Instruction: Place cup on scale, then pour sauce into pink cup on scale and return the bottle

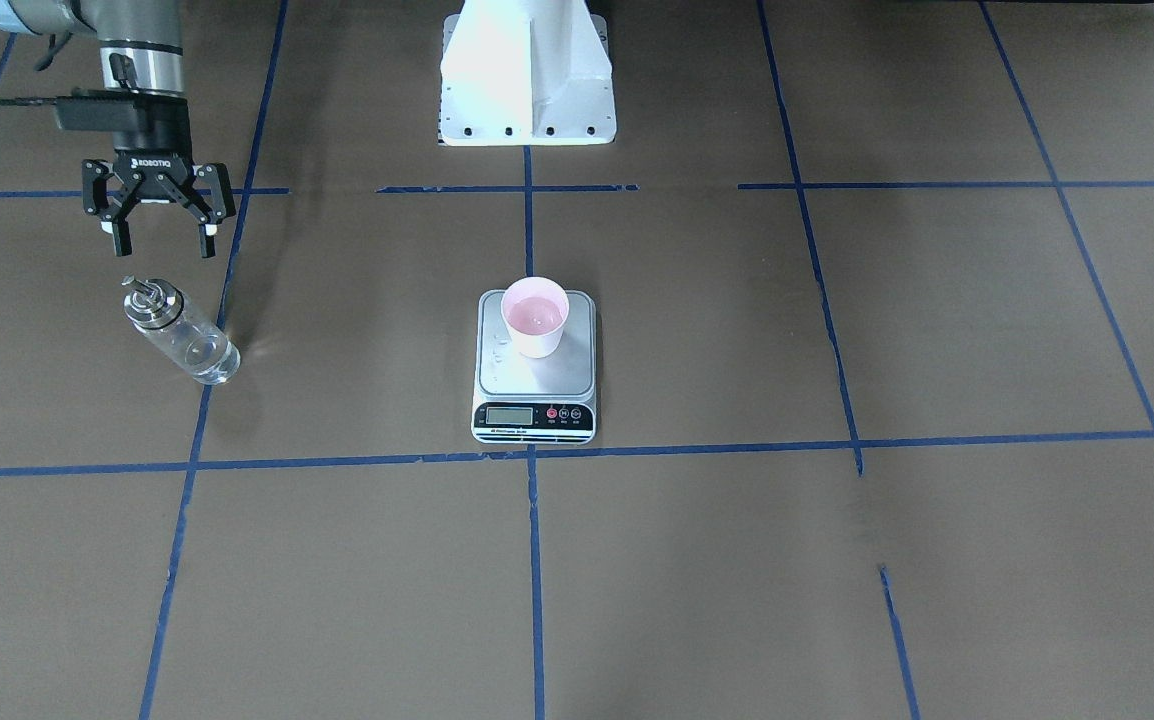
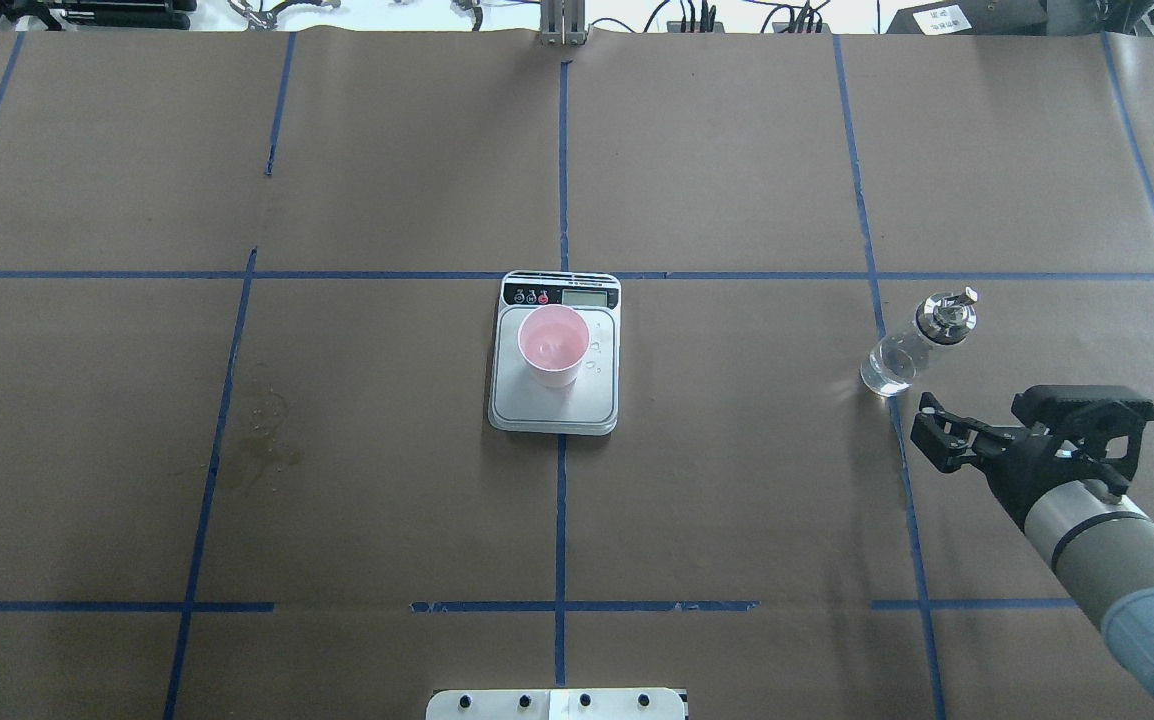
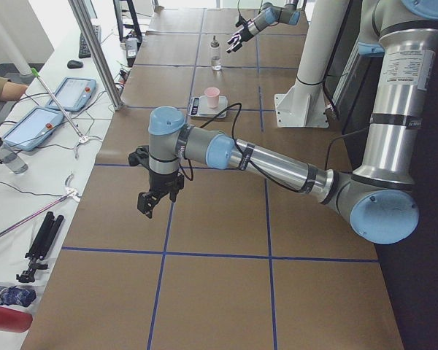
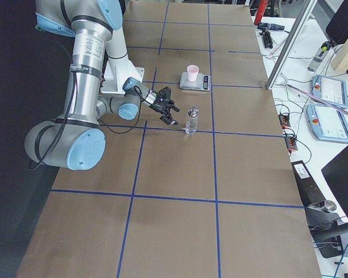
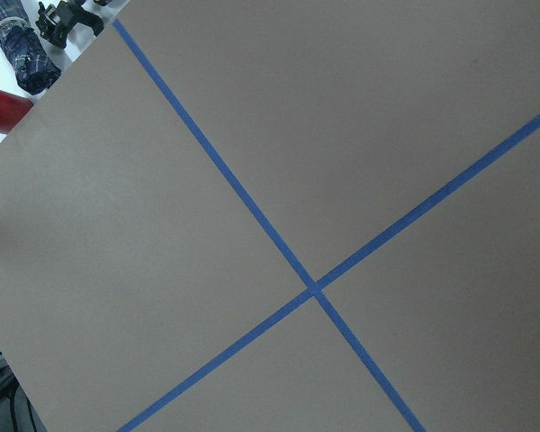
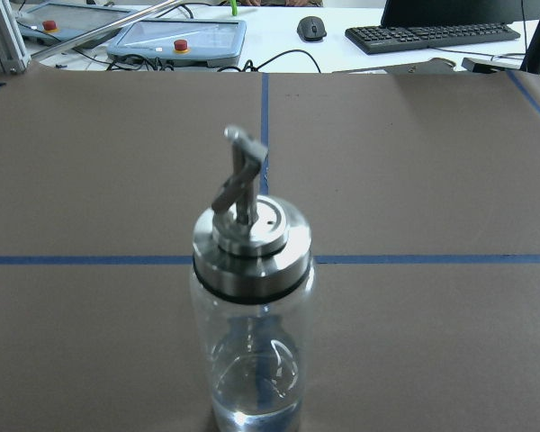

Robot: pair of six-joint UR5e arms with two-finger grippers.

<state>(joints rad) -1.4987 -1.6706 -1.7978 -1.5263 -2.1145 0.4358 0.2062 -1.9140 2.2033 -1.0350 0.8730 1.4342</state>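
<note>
Brown table (image 2: 387,150), blue tape grid (image 2: 737,275), scale (image 2: 552,405) central

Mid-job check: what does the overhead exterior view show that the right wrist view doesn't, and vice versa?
Only overhead: the small pale pink tapered cup standing on the flat silver-grey kitchen scale, and the open black right hand. Only right wrist: a black keyboard and a grey tablet with a red button in the background. Both: the upright clear glass bottle with its metal spout.

Table (image 2: 387,480) with scale (image 2: 554,405) and bottle (image 2: 909,347)
</note>
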